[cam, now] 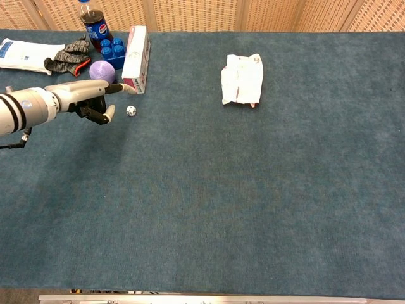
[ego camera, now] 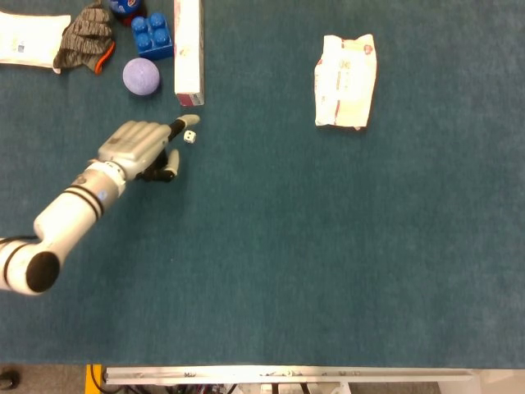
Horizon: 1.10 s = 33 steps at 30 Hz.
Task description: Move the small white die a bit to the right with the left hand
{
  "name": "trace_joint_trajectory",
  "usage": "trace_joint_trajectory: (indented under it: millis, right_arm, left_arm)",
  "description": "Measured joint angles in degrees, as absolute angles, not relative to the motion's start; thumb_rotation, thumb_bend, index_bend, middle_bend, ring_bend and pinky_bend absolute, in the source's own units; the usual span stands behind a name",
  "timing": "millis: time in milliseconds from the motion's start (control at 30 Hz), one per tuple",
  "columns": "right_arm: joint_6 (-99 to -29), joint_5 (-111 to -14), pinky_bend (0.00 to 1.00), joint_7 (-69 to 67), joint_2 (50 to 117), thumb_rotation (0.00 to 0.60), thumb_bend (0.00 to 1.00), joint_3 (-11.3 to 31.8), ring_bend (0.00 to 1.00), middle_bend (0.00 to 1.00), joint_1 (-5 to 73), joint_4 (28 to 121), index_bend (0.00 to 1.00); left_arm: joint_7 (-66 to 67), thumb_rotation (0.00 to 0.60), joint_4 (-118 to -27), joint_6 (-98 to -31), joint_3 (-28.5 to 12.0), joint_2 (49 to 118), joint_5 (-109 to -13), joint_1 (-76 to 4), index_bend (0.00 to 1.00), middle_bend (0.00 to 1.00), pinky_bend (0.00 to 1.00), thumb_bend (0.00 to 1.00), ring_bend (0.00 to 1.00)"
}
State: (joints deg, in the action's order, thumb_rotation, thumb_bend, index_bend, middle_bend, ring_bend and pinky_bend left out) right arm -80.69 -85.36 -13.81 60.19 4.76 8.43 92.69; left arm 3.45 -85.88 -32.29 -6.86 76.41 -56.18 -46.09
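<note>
The small white die (ego camera: 189, 137) (cam: 131, 111) lies on the blue-green cloth, just in front of the long white box. My left hand (ego camera: 143, 148) (cam: 85, 98) hovers close on the die's left. One finger (ego camera: 187, 123) stretches out past the die's far side, and the thumb (ego camera: 168, 173) hangs lower left, apart from it. The other fingers are curled under the palm. The hand holds nothing, and I cannot tell whether the outstretched finger touches the die. My right hand appears in neither view.
Behind the die stand a long white box (ego camera: 188, 49), a purple ball (ego camera: 141, 77), a blue block (ego camera: 152, 34), a grey glove (ego camera: 86, 37), a bottle (cam: 93, 22) and a white packet (ego camera: 29, 37). A crumpled white bag (ego camera: 346, 80) lies at the back, just right of the middle.
</note>
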Motion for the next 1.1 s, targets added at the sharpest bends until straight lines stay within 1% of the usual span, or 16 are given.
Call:
trace_joint_trajectory:
  millis: [300,467,767,1100]
  right_arm:
    - [-81.19,-85.22,0.32,-15.00,60.40,0.600,0.41,4.27,0.38,0.44,7.55,91.71,0.30]
    - [-81.32,-85.06,0.32,-15.39,60.35,0.600,0.41,4.14,0.38,0.44,7.19,91.32,0.30]
    - [-81.06,-84.89,0.32,-15.84,60.60,0.600,0.41,4.13,0.38,0.44,7.11,90.73,0.30]
    - [-80.96,-84.70,0.32,-16.22,60.68,0.600,0.41,4.12,0.38,0.44,6.89,90.24,0.30]
  left_arm:
    - [8.64,0.494,-82.29,-31.91,-4.86,79.99,-47.64,-50.49,0.05,1.00,1.00,0.73,1.00]
    - [10.74,0.494,-81.41,-32.23,-3.28,81.01,-43.84,-52.24,0.08,1.00,1.00,0.73,1.00]
    - [11.96,0.490,-81.14,-32.81,-1.68,81.45,-40.77,-53.61,0.11,1.00,1.00,0.72,1.00]
    - [12.36,0.488,-82.02,-33.69,-0.88,81.53,-40.32,-54.21,0.11,1.00,1.00,0.72,1.00]
